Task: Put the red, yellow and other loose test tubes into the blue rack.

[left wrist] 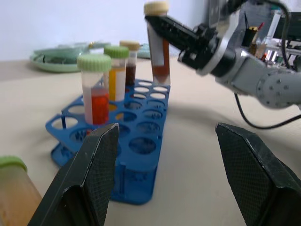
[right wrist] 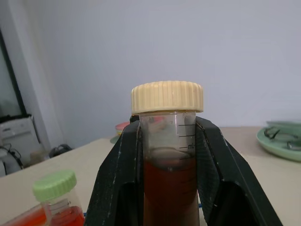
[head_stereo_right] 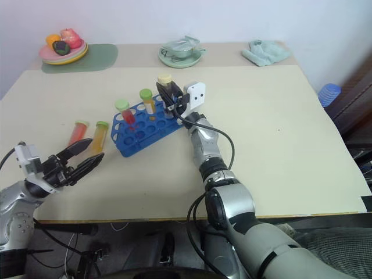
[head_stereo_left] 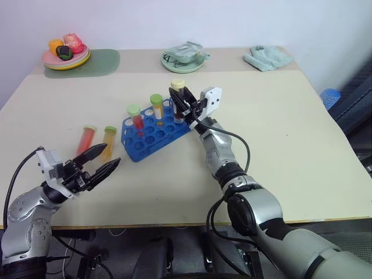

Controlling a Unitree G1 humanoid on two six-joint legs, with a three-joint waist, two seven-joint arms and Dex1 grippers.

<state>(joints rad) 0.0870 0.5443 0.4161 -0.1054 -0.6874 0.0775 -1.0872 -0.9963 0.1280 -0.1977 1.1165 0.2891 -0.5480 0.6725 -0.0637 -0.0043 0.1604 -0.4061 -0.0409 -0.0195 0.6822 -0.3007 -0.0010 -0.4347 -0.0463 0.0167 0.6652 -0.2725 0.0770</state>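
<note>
Pinching brown tube point(head_stereo_left: 178, 96) upright, right gripper point(head_stereo_left: 185, 108) hovered just above blue rack point(head_stereo_left: 152, 131) far corner holes; long axis vertical. Left gripper point(head_stereo_left: 100, 163) spread, nearer two tubes point(head_stereo_left: 96, 141) lying on surface point(head_stereo_left: 279, 145).

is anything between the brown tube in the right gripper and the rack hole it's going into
Nothing visible. The right gripper holds the brown tube upright, its tip just above open holes at the blue rack's far end. The racked tubes stand beside it, not beneath.
</note>
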